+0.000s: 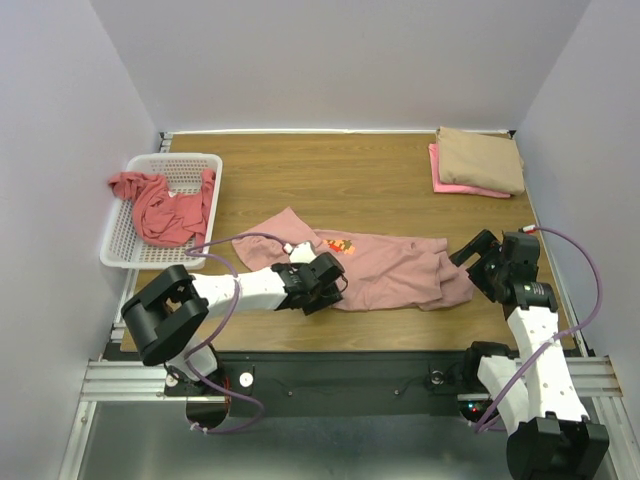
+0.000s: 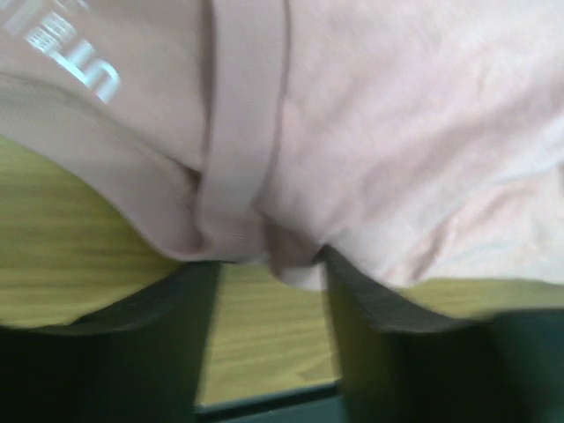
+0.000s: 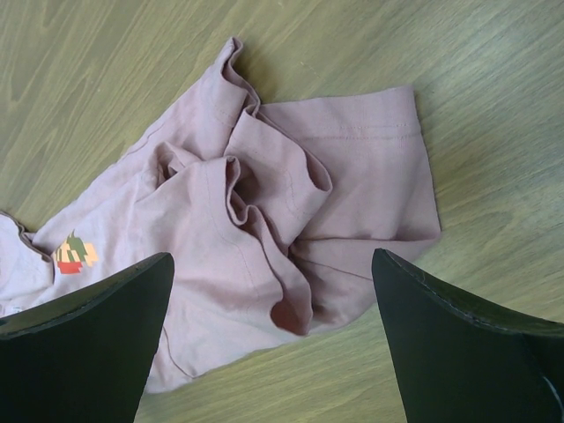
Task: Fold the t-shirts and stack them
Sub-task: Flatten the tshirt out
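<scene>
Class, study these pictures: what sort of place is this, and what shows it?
Likely a robotics lab test cell, not a home: robot arms mounted at the edge of a wooden table, plain walls boxing it in, and t-shirts set out for folding.

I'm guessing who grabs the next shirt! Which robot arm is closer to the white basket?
Left. The left gripper sits on the pink shirt, just right of the basket; the right gripper is at the shirt's far end.
</scene>
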{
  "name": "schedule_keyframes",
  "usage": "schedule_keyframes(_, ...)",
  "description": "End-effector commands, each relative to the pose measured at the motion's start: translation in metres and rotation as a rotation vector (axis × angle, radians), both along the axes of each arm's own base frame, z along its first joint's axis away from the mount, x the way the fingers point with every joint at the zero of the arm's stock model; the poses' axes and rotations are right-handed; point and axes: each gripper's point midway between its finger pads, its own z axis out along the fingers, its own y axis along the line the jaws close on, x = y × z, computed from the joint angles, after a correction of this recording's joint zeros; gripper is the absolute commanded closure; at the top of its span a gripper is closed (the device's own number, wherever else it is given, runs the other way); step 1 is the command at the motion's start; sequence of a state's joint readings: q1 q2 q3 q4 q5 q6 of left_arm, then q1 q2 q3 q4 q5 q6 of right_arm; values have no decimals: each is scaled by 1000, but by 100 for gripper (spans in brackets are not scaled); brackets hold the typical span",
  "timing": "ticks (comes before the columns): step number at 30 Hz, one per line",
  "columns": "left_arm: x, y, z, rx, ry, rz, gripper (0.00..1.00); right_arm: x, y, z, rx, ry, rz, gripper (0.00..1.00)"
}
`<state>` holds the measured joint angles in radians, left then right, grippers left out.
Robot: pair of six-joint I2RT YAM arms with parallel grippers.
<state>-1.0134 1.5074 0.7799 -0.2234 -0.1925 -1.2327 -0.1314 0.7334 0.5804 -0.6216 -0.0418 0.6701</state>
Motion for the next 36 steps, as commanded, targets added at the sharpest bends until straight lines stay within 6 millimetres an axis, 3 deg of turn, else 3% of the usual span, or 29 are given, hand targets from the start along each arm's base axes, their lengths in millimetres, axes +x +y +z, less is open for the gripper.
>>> schedule_keyframes(1,10,21,-14,83,12,59,59,2,-2,5,-1,-21,-10,0)
schedule_keyframes(3,11,24,-15,85,16,63,100,2,-1,5,2,-20,-10,0)
schedule_keyframes(6,16,36,-6,85,-7,81,100,2,-2,3,2,-12,-12,0)
schedule_keyframes(11,30,93,4,72,-36,184,100,-1,-1,-2,12,16,-22,0)
schedule_keyframes(12,34,99,17,36,-73,199,100,-2,-1,-5,18,25,-28,0)
schedule_keyframes(16,35,126,32,18,-131,243,100,-14,6,-17,54,75,-18,0)
schedule_keyframes(19,36,131,40,7,-156,233,100,-19,12,-20,90,94,-23,0)
schedule_keyframes(23,32,139,32,39,-125,240,100,-40,28,-50,166,182,11,0)
schedule_keyframes(25,33,137,31,29,-124,232,100,-51,26,-63,161,230,-12,0)
schedule_keyframes(31,34,132,27,16,-116,208,100,-38,20,-59,148,172,-51,22)
schedule_keyframes(33,33,131,25,20,-109,198,100,-44,23,-78,167,221,-47,30)
schedule_keyframes(36,33,132,26,19,-110,199,100,-38,32,-89,217,219,-20,41)
